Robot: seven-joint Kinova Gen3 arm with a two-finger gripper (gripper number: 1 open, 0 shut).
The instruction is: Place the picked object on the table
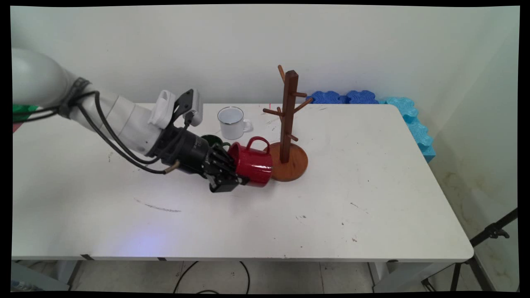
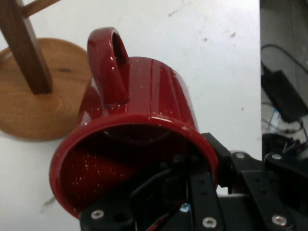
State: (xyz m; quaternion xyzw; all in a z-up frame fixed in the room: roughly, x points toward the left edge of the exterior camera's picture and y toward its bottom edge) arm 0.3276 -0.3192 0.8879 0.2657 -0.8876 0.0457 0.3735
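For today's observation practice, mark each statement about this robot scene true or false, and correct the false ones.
1. The gripper is shut on the red mug. True.
2. The red mug stands upright. False: it lies tipped on its side, handle up.
3. A white mug stands on the table behind the red one. True.
4. A mug hangs on the wooden mug tree. False: its pegs are bare.
5. The red mug is far from the tree's base. False: it sits right beside it.

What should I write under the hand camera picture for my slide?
The gripper holds a tipped red mug by its rim, beside the wooden mug tree's round base.
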